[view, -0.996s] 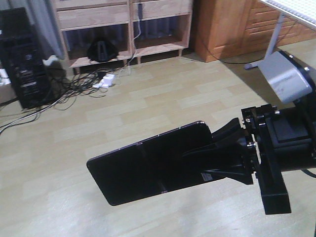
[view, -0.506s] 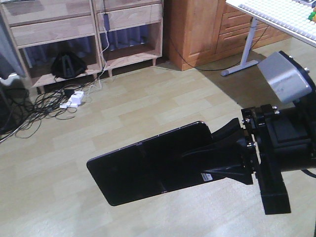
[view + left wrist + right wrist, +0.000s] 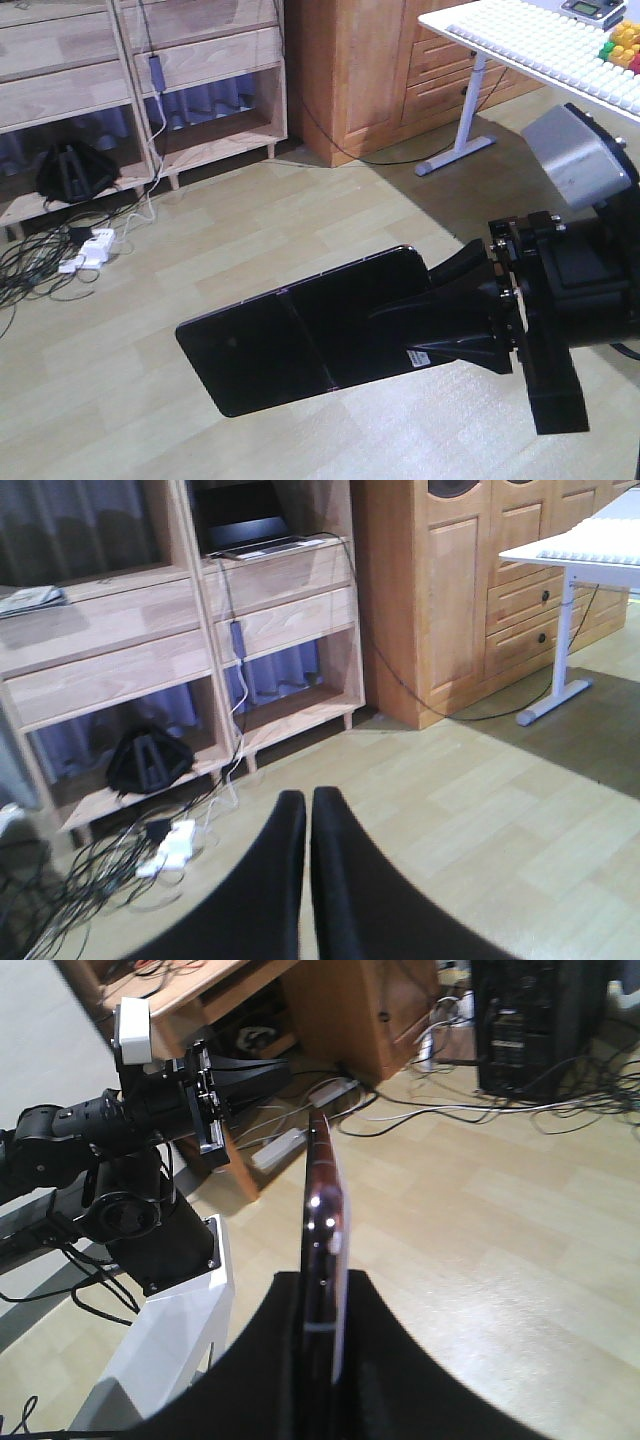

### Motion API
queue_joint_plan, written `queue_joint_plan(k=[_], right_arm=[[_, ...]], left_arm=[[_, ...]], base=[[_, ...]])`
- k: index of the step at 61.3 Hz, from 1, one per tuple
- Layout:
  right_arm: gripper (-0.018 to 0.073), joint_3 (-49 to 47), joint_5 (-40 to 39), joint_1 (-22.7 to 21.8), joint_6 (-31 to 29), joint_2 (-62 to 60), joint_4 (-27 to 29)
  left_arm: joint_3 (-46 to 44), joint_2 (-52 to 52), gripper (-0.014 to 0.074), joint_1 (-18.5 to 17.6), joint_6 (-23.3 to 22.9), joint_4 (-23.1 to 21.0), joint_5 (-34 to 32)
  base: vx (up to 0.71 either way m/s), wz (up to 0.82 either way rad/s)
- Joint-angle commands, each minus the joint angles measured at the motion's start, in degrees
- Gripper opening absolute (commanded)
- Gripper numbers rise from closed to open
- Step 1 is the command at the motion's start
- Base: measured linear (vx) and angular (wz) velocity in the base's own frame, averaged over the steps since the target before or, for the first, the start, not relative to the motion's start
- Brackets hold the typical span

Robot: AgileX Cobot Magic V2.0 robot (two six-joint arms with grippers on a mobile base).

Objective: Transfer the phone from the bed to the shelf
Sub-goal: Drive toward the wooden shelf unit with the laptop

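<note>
Containers first: the pale wooden shelving unit (image 3: 110, 610) along the wall has one laptop (image 3: 245, 530) in an upper bay. There's also one black bag-looking thing (image 3: 148, 760) in a lower bay, with bluish curtain fabric showing behind the lower openings. Right beside it is an orange-brown cabinet (image 3: 450, 590) with two drawers, one dark knob each. The phone (image 3: 300, 340) isn't in any of those. It's up in the air over the floor (image 3: 250, 230), well apart from the shelving unit. The right gripper (image 3: 425, 315) has its two black fingers clamped on one short end. You can see the seam across the phone's middle and one small white sticker (image 3: 418, 357) by the fingers; the right wrist view shows it edge-on. The left gripper (image 3: 308, 810) has its fingers pressed almost together, nothing between them. The floor is pale wood-look planks, with one white power strip (image 3: 170, 848) and a tangle of dark cables (image 3: 70, 880) in front of the shelving. On the right is one white table (image 3: 520, 40) with a studded top and a few yellow, orange and red blocks (image 3: 622, 45) on it.
</note>
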Motion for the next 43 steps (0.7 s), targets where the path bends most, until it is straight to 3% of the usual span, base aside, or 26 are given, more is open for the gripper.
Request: queue_joint_plan(k=[1,43], right_arm=[[-0.0002,-1.7,3.8,-0.1,-0.6,-1.2,4.9],[-0.0002,-1.7,3.8,-0.1,-0.6,-1.2,4.9]], left_arm=[[-1.3,-0.2,0.0001,-0.4,-0.3,-0.5,-4.2],[-1.3,-0.2,0.0001,-0.4,-0.3,-0.5,-4.2]], base=[[0.42,-0.16],[0.41,-0.16]])
